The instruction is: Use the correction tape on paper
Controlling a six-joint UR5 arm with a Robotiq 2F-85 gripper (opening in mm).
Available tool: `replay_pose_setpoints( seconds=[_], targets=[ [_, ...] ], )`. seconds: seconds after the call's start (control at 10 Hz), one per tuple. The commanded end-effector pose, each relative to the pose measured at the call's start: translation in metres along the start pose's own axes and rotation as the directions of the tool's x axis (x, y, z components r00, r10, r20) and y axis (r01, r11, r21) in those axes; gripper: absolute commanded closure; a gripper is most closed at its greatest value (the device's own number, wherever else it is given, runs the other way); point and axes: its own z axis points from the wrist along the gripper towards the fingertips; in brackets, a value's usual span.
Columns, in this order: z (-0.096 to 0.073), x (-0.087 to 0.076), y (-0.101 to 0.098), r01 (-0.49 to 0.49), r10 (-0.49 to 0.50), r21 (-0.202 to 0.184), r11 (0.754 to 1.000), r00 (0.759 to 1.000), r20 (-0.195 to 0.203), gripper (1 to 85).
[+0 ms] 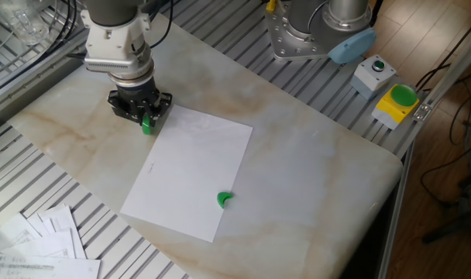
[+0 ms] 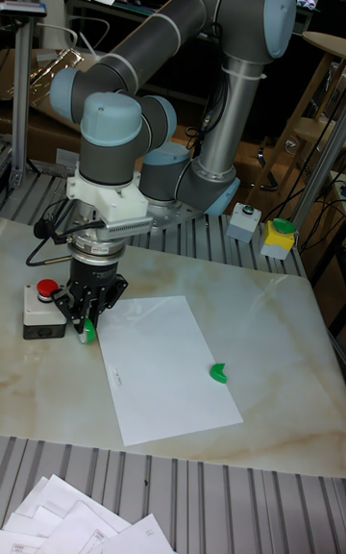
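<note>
Correction tape (image 1: 147, 122) sits between the gripper's (image 1: 146, 118) fingers, its green wheel showing just below the black finger housing. It is at the paper's (image 1: 190, 170) far left corner, by the edge nearest the arm. Whether its tip touches the sheet or the tabletop cannot be told. In the tall fixed view the tape (image 2: 88, 330) likewise shows as a green wheel under the gripper (image 2: 86, 321), just off the paper's (image 2: 163, 367) corner.

Jaws: closed narrowly onto the tape, which is held upright between them. Gripper points straight down, low over the marble table (image 1: 313, 159).

Paper lies flat and slightly skewed on the table. A small green crescent piece (image 1: 224, 200) rests on it near the lower right edge, well apart from the gripper.

Other items: a grey box with red button (image 2: 43, 309) stands on the table just beside the gripper. A pile of printed sheets (image 1: 42, 244) lies fanned off the table's near left corner. Two button boxes, one grey (image 1: 374, 74) and one yellow with a green cap (image 1: 398, 103), sit beyond the far right edge.
</note>
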Motion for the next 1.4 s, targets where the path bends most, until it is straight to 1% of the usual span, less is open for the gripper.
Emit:
replay_pose_setpoints(
  seconds=[0.0,0.3,0.5,0.6,0.8,1.0,1.3],
  targets=[
    [-0.004,-0.006,0.001,-0.008,0.008,-0.010,1.000,1.000,0.003,56.7],
    [-0.006,-0.014,-0.002,-0.005,0.005,0.002,1.000,1.000,0.000,56.7],
    [-0.005,-0.017,-0.003,-0.001,0.001,0.004,1.000,1.000,0.002,56.7],
    [-0.004,-0.017,-0.004,-0.001,0.001,0.006,1.000,1.000,-0.003,56.7],
    [-0.001,-0.012,-0.010,0.007,-0.006,0.025,1.000,1.000,-0.027,56.7],
    [0.000,-0.005,-0.008,-0.003,0.004,0.018,1.000,0.998,-0.056,56.7],
    [-0.001,-0.001,-0.009,-0.016,0.018,0.021,1.000,0.997,-0.077,56.7]
  ],
)
